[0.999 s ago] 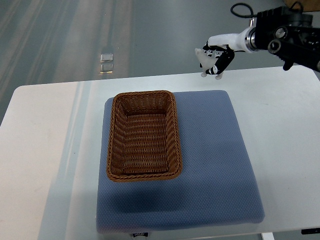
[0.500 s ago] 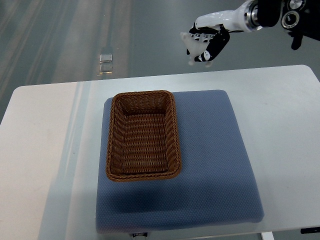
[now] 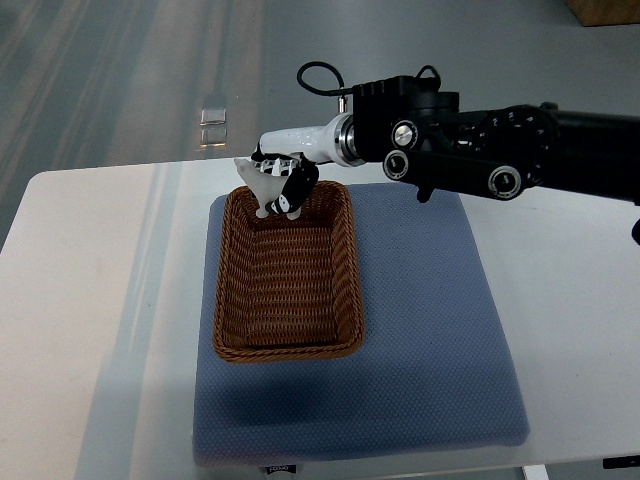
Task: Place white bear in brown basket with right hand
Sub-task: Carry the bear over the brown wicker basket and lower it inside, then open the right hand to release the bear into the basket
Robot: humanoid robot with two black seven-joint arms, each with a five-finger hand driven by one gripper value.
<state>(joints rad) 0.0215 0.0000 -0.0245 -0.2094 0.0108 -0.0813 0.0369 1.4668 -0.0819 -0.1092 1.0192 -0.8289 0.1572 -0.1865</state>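
Note:
My right hand reaches in from the right edge and hovers over the far end of the brown wicker basket. Its fingers are shut on the small white bear, which sticks out to the left of the palm, above the basket's back rim. The basket is rectangular and holds nothing; it lies on the left half of a blue-grey mat. The left arm does not show.
The mat lies on a white table whose far edge runs just behind the basket. Grey floor lies beyond, with a small shiny item on it. The black right forearm spans the mat's far right corner.
The right arm has swung left and towards me, carrying the bear from beyond the table's far right edge to a spot over the basket's far end.

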